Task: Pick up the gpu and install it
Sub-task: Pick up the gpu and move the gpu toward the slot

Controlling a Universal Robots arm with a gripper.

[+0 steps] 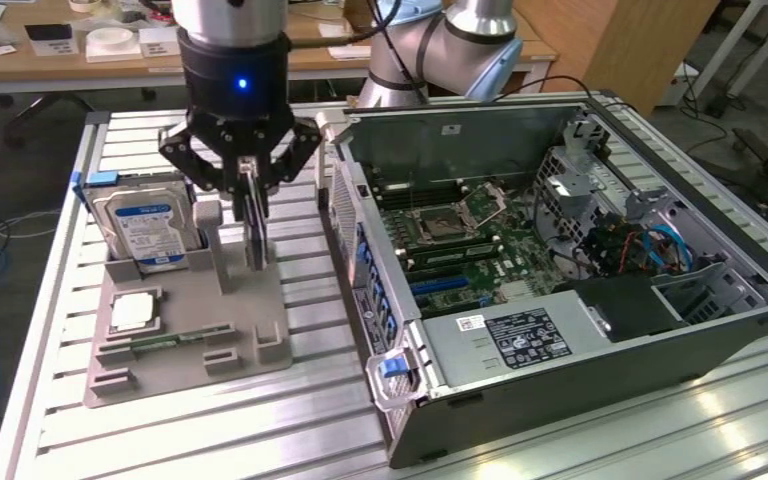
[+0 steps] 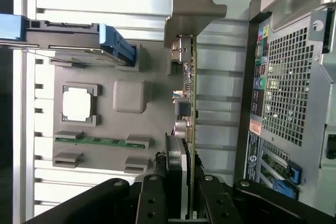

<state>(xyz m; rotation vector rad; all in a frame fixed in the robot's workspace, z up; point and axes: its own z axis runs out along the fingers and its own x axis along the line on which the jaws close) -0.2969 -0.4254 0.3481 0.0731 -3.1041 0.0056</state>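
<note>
Gpu point(image 1: 256, 238) clasped edge-on by the claw point(image 1: 249, 195) over a grey tray point(image 1: 191, 295), hard drive point(image 1: 148, 225) stood upright in the tray, open computer case point(image 1: 558, 280) laid on the bench point(image 1: 704, 430) at the exterior view's right

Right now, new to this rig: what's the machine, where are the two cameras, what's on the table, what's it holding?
It is one robot arm with a gripper at its end. The exterior view looks at the table from off the arm; the wrist view rides on the arm and looks along the fingers. On the slatted table sit a grey holder tray and an open computer case. The tray carries a hard drive, a processor chip and a memory stick. The gripper is closed on the gpu, a thin card seen edge-on, at the tray. I cannot tell whether the card is clear of the tray.
</note>
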